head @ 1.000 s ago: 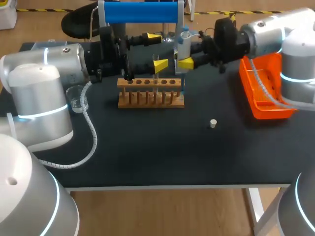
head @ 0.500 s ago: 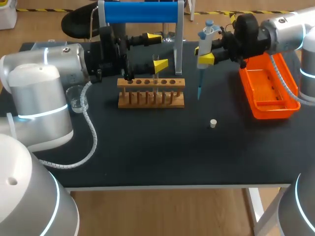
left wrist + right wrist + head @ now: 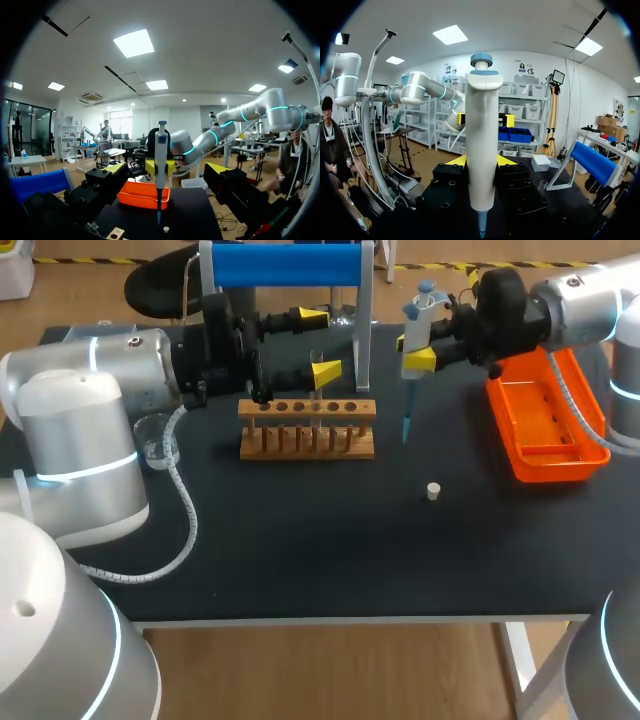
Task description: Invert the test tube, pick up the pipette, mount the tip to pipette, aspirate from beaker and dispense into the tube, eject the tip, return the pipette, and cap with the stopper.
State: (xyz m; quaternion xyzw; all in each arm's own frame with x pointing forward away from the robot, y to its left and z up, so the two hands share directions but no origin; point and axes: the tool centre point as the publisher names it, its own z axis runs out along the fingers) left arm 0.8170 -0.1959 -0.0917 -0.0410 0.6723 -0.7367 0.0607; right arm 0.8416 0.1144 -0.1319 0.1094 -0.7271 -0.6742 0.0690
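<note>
Since it lies nearest, stopper (image 3: 433,491): small and pale, on the dark table well apart from the rack; probably light and apt to roll, best pinched by its sides.
Test tube (image 3: 315,375): upright in the wooden rack (image 3: 307,430); thin glass, likely fragile and slippery, so take it gently mid-length.
Left gripper (image 3: 320,342): fingers wide apart in the air above the tube, holding nothing.
Pipette (image 3: 416,330): upright beside the rack, blue tip (image 3: 406,427) mounted; rigid plastic, probably top-heavy.
Right gripper (image 3: 411,351): clamped on the pipette's body.

Black table (image 3: 300,560), wooden rack (image 3: 307,408), orange tray (image 3: 550,432), small stopper (image 3: 433,491), perhaps a beaker (image 3: 158,442)
</note>
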